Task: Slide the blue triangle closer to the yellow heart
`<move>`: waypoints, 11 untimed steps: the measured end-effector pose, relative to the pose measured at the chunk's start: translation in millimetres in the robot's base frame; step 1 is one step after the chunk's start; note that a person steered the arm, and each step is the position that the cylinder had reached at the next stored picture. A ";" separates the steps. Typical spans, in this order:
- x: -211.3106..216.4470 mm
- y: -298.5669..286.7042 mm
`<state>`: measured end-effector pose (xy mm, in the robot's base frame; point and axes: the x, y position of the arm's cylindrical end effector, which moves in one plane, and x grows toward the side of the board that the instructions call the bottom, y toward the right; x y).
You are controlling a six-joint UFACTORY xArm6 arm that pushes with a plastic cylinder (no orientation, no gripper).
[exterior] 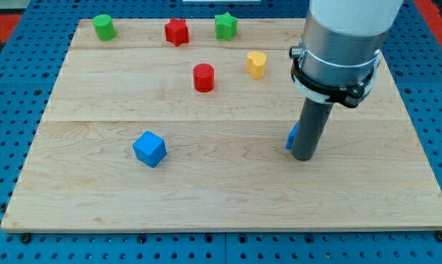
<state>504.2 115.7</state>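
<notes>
Blue triangle [291, 136] touching my tip [303, 158]

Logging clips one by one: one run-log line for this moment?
my tip touching blue triangle, mostly hidden | yellow heart apart, toward view's top-left | slide unfinished

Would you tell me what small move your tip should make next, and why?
Probably a short push toward the view's upper left: my tip stands just right of the mostly hidden blue triangle, and the yellow heart lies up and left of it.
</notes>
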 end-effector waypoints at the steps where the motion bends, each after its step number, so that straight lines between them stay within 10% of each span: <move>1: -21.3 9.9; 11: -203.0 -33.5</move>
